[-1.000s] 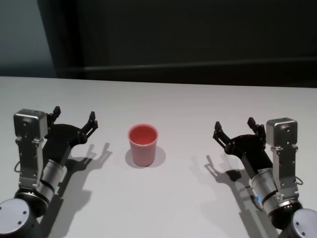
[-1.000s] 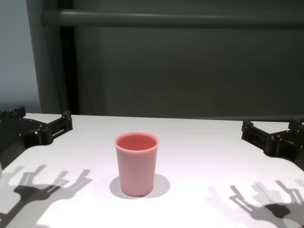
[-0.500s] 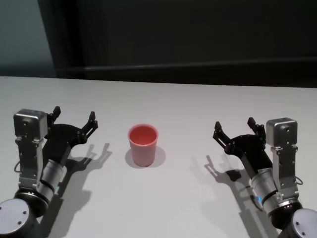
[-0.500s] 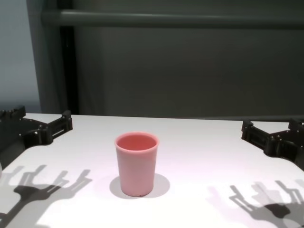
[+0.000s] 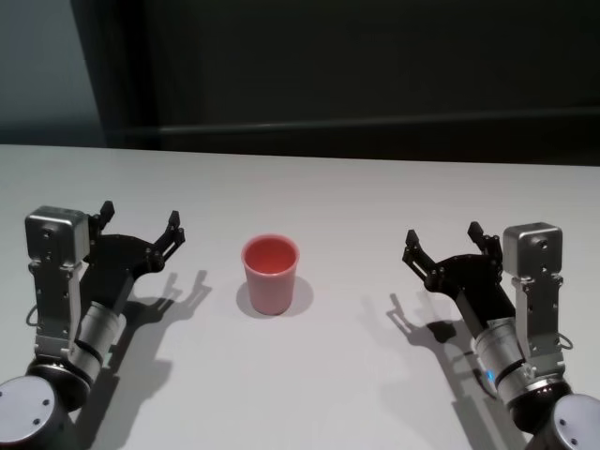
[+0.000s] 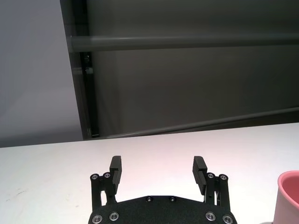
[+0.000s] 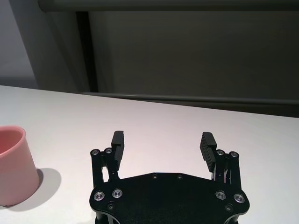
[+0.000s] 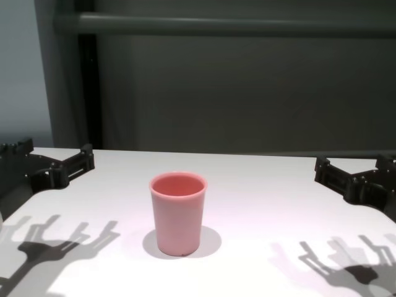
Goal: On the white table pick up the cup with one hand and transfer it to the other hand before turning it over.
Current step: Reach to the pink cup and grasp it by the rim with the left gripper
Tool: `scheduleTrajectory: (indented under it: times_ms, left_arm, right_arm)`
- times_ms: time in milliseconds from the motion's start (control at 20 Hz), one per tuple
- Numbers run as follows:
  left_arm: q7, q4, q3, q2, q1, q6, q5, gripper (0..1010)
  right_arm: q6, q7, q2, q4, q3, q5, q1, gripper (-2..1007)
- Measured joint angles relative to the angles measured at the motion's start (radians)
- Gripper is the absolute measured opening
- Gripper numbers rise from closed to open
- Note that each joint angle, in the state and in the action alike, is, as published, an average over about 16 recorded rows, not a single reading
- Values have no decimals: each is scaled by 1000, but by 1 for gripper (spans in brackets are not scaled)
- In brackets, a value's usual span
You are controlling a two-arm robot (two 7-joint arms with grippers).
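Observation:
The pink cup [image 5: 271,274] stands upright, rim up, in the middle of the white table [image 5: 337,197]; the chest view shows the cup [image 8: 178,213] too. To its left my left gripper [image 5: 141,220] hovers open and empty, well apart from it. On the other side my right gripper [image 5: 442,243] is open and empty, somewhat farther from the cup. The left wrist view catches the cup's edge [image 6: 288,196] beside the open left gripper [image 6: 158,168]. In the right wrist view the cup [image 7: 14,165] stands off to the side of the open right gripper [image 7: 163,140].
A dark wall with a horizontal rail [image 8: 223,25] runs behind the table's far edge. Gripper shadows [image 8: 55,241] fall on the tabletop near both arms.

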Motion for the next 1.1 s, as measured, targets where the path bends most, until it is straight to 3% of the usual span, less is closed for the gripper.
scheduleTrajectory:
  times_ms: [1100]
  left_arm:
    - [-1, 0, 0, 0, 0, 0, 0, 1001]
  right_arm:
    - [0, 0, 0, 0, 0, 0, 0, 1002]
